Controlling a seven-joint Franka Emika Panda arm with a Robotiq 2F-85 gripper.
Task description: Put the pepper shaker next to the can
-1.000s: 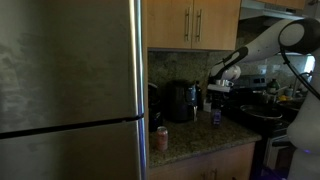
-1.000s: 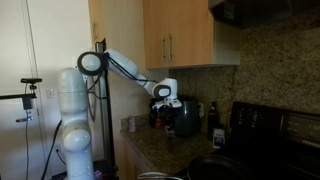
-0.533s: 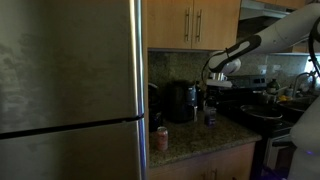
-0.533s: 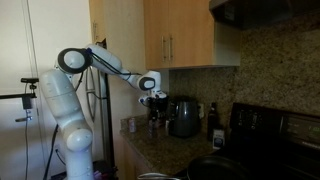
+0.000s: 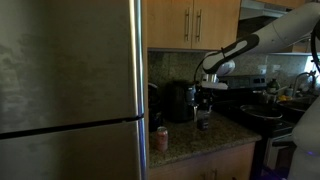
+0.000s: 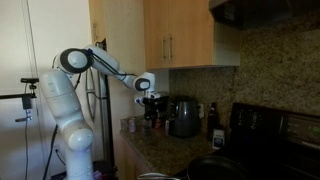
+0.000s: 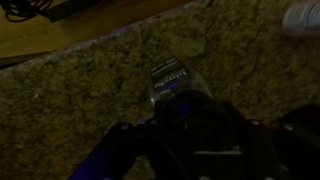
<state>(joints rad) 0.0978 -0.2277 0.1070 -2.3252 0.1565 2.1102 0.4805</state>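
Some distance is gained: the claw (image 5: 204, 106), gripping the pepper shaker (image 5: 203, 120), has carried it toward the can (image 5: 162, 138).

Arm (image 6: 100, 60): stretched sideways from the shoulder, elbow raised, as seen in both exterior views.
Wrist: bent so that the gripper (image 5: 203, 108) is pointed downward.
Jaws: closed around the pepper shaker (image 7: 168, 78).
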